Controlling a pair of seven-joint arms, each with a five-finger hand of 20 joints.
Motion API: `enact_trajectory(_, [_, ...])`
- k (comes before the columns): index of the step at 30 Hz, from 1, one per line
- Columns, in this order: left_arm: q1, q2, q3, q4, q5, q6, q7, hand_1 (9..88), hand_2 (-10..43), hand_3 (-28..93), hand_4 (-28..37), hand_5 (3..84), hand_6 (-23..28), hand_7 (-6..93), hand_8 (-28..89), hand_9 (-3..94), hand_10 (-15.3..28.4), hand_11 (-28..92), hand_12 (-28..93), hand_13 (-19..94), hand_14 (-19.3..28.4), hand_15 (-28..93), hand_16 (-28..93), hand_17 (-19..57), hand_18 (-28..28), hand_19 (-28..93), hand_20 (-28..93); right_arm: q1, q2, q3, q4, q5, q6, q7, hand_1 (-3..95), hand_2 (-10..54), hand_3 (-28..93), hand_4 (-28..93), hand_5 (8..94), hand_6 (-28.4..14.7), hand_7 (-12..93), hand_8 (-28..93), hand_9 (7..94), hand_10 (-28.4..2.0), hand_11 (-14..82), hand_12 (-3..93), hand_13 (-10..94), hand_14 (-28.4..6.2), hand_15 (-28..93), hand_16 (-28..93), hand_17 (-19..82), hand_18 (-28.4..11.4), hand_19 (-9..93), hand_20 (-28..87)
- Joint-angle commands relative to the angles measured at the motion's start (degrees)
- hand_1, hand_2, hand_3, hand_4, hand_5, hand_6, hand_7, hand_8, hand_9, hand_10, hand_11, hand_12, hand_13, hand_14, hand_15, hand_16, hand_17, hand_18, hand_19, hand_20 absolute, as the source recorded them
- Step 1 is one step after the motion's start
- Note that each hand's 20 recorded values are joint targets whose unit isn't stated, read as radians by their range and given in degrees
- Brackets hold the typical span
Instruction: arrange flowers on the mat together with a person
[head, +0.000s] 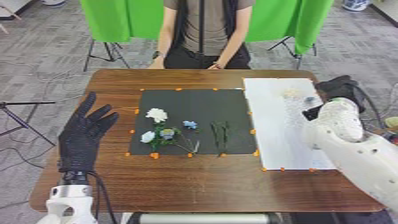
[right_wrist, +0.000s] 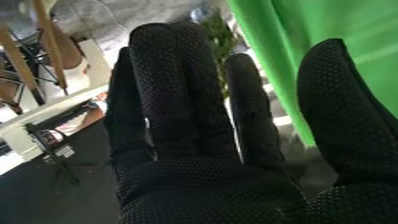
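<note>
On the black mat (head: 182, 105) lie a white flower (head: 156, 115) at upper left, a pale flower (head: 148, 136) and a yellowish-blue flower (head: 167, 133) lower left, a small blue flower (head: 190, 124) near the middle and green stems (head: 220, 136) to its right. My right hand (head: 338, 86) is over the upper right table edge, beside the white sheet; in the right wrist view the same hand (right_wrist: 204, 180) is open with straight fingers and holds nothing. Left of the mat, my left hand (head: 78, 142) is open, fingers pointing away from me.
The white sheet (head: 275, 135) right of the mat bears something pale at its top. Orange markers (head: 253, 131) line the mat and sheet. A person sits across the table, hands near its far edge. Green cloth (head: 133, 20) hangs behind.
</note>
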Motion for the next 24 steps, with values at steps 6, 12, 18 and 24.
enact_trajectory(6, [-1.43,1.25,1.66,0.5,-2.07,0.34,1.81,21.8,8.6,75,-28.3,32.3,4.9,11.2,-9,37.0,17.6,22,11,30,23.5,44,-7,-3.1,25.8,65,-4,14.92,-1.98,-10.0,11.15,2.03,-14.08,-2.98,31.8,-1.2,74,-26,44.9,1.3,14,-13,59.2,-18.0,25.3,14.8,56,-16.2,61,9,16,-25.9,67,18])
enact_trajectory(12, [-2.3,1.09,1.88,0.69,-1.93,-0.28,1.84,21.9,8.6,75,-28.3,32.3,5.0,11.4,-9,37.0,17.7,22,11,30,23.5,44,-7,-3.0,25.8,65,-4,14.63,-3.56,-10.56,13.55,2.89,-18.91,-3.14,31.0,-1.4,74,-25,43.4,1.9,14,-13,56.1,-18.2,17.6,13.8,54,-17.4,55,8,15,-26.7,65,17])
enact_trajectory(18, [-2.42,0.85,1.62,0.75,-2.56,-0.63,2.5,21.9,8.6,75,-28.3,32.3,5.0,11.4,-9,37.1,17.8,22,11,30,23.5,44,-7,-3.0,25.8,65,-4,12.92,-5.04,-10.92,14.64,2.01,-22.14,-3.58,31.0,-1.8,74,-26,42.1,2.2,14,-13,53.8,-18.5,16.1,14.1,52,-17.6,54,9,14,-26.8,64,17])
enact_trajectory(24, [-3.16,0.76,1.75,1.04,-2.44,-1.54,2.12,21.9,8.5,75,-28.2,32.3,5.0,11.5,-9,37.1,17.7,23,11,30,23.6,45,-7,-3.0,25.8,65,-4,12.04,-5.69,-10.88,15.59,2.78,-24.55,-4.21,30.7,-2.0,75,-26,41.4,2.4,13,-13,51.5,-18.6,14.1,13.9,51,-17.8,53,8,14,-27.3,63,17])
